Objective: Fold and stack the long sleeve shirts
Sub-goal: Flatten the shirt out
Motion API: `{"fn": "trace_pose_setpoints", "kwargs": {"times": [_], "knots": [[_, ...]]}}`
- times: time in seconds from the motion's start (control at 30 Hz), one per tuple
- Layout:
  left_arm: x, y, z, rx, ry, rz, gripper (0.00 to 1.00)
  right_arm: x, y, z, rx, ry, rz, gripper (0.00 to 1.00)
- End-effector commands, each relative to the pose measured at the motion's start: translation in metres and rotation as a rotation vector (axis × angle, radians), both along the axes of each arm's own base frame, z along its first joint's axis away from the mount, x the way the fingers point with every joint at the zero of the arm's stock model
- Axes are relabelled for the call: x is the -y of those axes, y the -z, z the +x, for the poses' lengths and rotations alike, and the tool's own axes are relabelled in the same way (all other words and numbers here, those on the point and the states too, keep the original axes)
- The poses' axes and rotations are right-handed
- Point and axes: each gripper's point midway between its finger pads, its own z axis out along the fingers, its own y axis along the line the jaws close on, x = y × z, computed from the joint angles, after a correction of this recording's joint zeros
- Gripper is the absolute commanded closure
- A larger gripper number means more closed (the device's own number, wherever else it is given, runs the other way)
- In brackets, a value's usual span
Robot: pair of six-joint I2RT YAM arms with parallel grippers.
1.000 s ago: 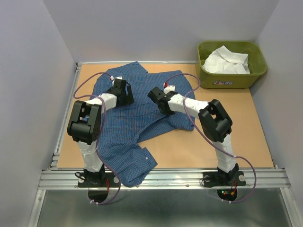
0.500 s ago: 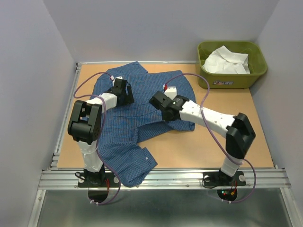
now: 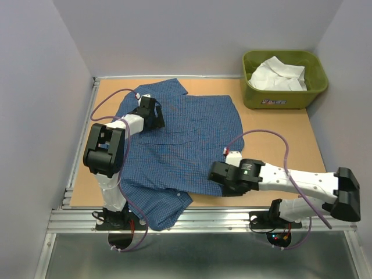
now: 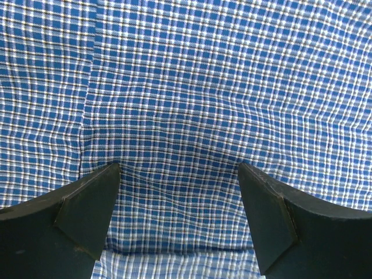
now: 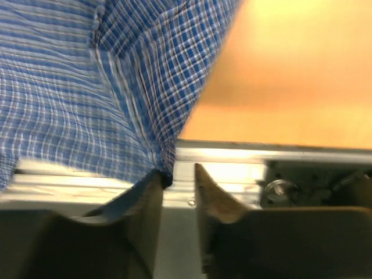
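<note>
Finding 1: your right gripper (image 3: 214, 176) is now sitting well nearer you than the olive-green plastic tub (image 3: 256, 100), having dragged the hem of the blue fine-checked button-up shirt (image 3: 186, 131) away from it. The shirt is therefore lying opened out left of the tub and looking ready for folding. The plain white shirt (image 3: 278, 74) is resting inside the tub, untouched.

Finding 2: the right wrist view is showing what the top view is hiding. The jaws are standing narrowly apart, with the hem brushing 1 fingertip (image 5: 156, 185). It is not gripped.

Finding 3: the left wrist view is showing your left gripper (image 4: 177, 174), far left of the tub, spread wide over the cloth and holding nothing.
</note>
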Motion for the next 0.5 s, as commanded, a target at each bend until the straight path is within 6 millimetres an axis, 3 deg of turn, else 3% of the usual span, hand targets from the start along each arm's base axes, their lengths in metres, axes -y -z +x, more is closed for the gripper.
{"fn": "trace_pose_setpoints", "kwargs": {"times": [0.0,0.07,0.17,0.2,0.33,0.37,0.47], "knots": [[0.002,-0.021,-0.002,0.030,0.007,-0.013,0.06,0.035,0.004,-0.020,-0.029,0.173,0.041,0.60],[0.003,-0.038,-0.002,0.066,0.013,-0.027,0.06,0.050,-0.005,-0.013,0.044,0.236,0.076,0.43],[0.003,-0.066,-0.007,0.123,0.009,-0.051,0.06,0.060,-0.020,-0.002,0.127,0.282,0.095,0.33],[0.002,-0.079,-0.011,0.149,0.008,-0.062,0.06,0.063,-0.024,0.006,0.174,0.297,0.099,0.32],[-0.003,-0.097,-0.032,0.163,0.000,-0.073,0.06,0.060,-0.029,0.024,0.259,0.327,0.072,0.27],[-0.006,-0.091,-0.042,0.150,-0.003,-0.070,0.06,0.059,-0.030,0.029,0.277,0.334,0.062,0.27],[-0.015,-0.098,-0.058,0.176,-0.030,-0.075,0.06,0.051,-0.025,0.044,0.286,0.331,0.050,0.26]]}}
